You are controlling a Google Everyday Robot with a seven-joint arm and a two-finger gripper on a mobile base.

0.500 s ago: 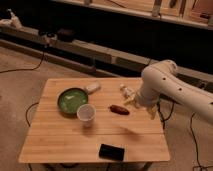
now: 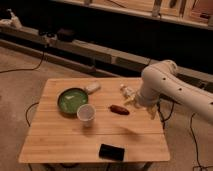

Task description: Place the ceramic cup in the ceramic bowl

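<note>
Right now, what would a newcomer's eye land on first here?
First the big white arm reaching in from the right over the wooden table. Its pincer hangs above the table's right side, close to a reddish-brown oblong item. Next the green ceramic bowl left of centre, with the white ceramic cup upright at its front-right edge. A flat black object lies near the front edge.

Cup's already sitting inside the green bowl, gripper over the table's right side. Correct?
Not quite. The camera view shows the ceramic cup standing on the table right next to the ceramic bowl, not inside it. The gripper is over the table's right side, as you said.
</note>
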